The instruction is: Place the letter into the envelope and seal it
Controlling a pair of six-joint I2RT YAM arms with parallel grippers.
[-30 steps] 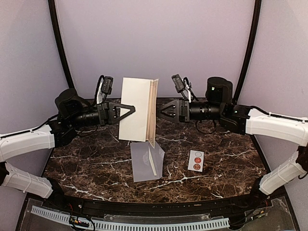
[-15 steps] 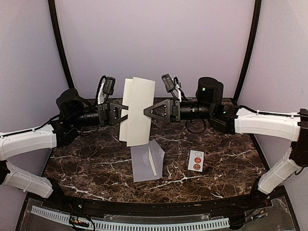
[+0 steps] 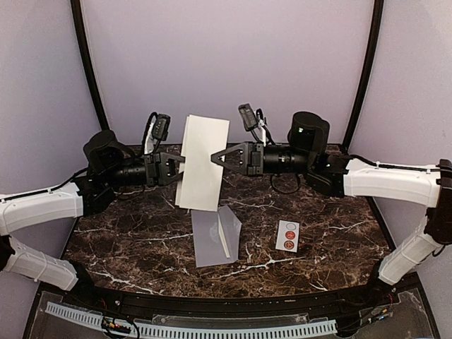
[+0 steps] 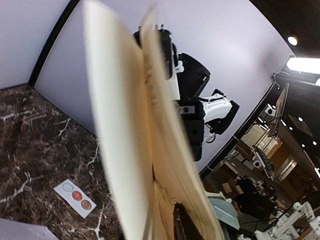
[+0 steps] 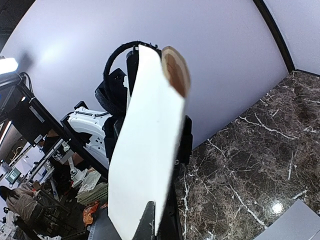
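the letter [image 3: 200, 185] is hanging upright, the right gripper [image 3: 214, 157] clamping its edge, likely for a handover. whether the left gripper [image 3: 182, 161] is gripping, i cannot tell.

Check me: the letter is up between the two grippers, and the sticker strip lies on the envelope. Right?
No. The top view shows the sticker strip on the table, beside the envelope and apart from it. The rest is right.
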